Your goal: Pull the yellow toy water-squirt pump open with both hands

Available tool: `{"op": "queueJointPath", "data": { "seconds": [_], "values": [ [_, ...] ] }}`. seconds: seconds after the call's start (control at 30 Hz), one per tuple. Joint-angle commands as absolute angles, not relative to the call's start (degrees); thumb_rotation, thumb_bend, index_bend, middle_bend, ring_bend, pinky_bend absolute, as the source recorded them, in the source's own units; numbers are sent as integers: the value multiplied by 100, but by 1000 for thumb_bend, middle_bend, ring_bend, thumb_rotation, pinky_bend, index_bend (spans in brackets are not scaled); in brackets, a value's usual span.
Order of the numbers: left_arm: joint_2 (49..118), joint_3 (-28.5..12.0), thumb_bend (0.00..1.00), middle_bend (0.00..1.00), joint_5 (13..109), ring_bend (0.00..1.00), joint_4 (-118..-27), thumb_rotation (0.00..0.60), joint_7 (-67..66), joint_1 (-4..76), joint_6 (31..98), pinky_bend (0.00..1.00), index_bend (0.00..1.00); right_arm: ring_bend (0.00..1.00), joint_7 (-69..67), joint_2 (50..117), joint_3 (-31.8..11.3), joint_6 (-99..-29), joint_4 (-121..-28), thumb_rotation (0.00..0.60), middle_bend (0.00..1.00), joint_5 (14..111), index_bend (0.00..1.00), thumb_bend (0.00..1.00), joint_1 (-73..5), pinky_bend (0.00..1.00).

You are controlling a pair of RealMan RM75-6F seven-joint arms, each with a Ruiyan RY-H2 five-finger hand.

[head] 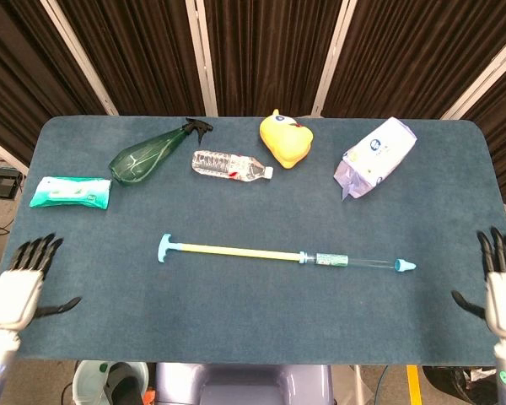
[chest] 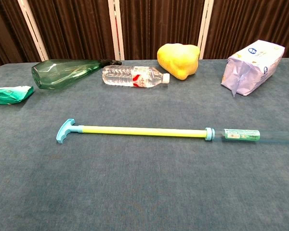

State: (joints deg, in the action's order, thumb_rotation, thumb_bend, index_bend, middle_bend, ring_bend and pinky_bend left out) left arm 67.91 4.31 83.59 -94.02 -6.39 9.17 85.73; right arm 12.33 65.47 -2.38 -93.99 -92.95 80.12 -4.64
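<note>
1 pump [head: 261, 252] (pulled open), 2 hands: left hand [head: 17, 288], right hand [head: 501, 287], both empty.

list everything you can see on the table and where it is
toy water-squirt pump: 1, yellow rod, blue handle, clear barrel, pulled open, lying mid-table
spray bottle: 1, green, back left
wipes pack: 1, teal, far left
water bottle: 1, clear, lying back centre
duck toy: 1, yellow, back centre
tissue pack: 1, white and lilac, back right
table: 1, dark blue
left hand: 1, open, near left corner
right hand: 1, open, near right corner
</note>
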Motion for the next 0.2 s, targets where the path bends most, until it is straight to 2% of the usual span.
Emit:
{"op": "queueJointPath", "data": {
  "seconds": [0.03,0.2],
  "values": [
    [6679,499,12,0,8398,0,-9509,553,-730,782,8777,52,0,0,1113,6471,-76,-9589,-9280,600,0,8348,0,53,-350,0],
    [6681,475,12,0,8471,0,-9490,550,-730,710,8837,52,0,0,1138,6411,-2,-9468,-9390,600,0,8461,0,55,-327,0]
  ]
}}
